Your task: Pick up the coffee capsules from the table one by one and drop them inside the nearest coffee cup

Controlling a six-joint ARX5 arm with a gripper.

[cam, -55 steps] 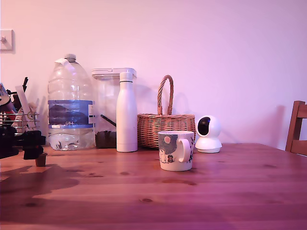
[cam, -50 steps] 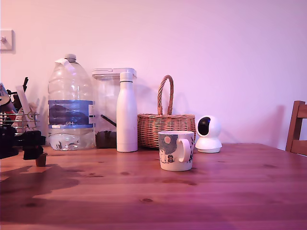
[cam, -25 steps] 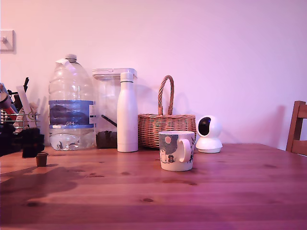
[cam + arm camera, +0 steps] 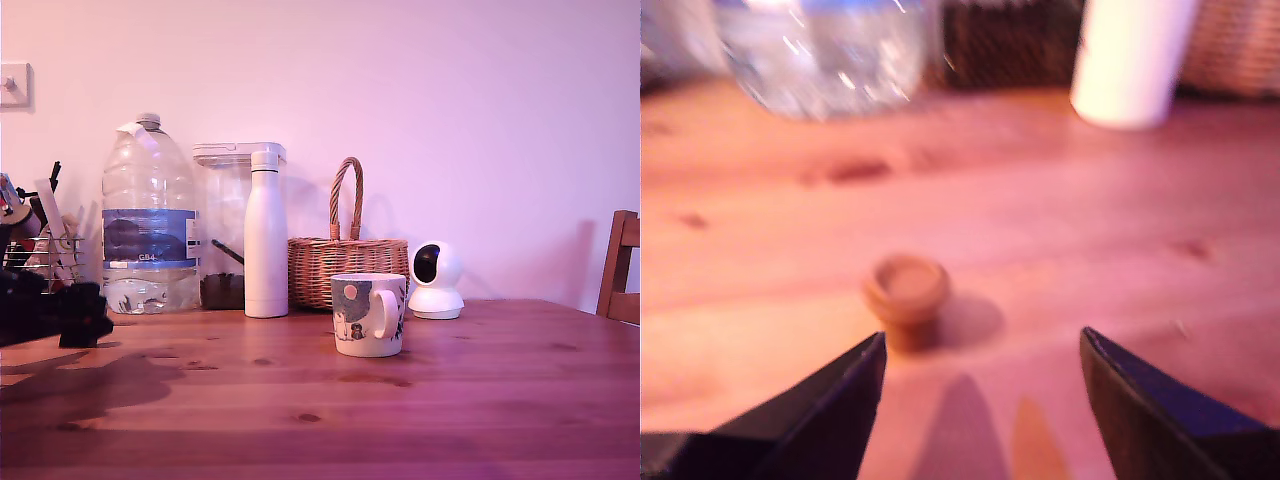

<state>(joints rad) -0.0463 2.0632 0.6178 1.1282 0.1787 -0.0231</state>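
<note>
The hand [image 4: 980, 400], jaws spread wide and empty, sits low over the desk [image 4: 1090, 260]; a brown coffee capsule [image 4: 905, 295] stands upright just ahead, nearer one fingertip.

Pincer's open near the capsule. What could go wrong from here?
1. The capsule stands ahead of the open pincer, nearer one finger; closing may tip or push it away.
2. The mug is far across the table; a loose grip could drop the capsule on the way.
</note>
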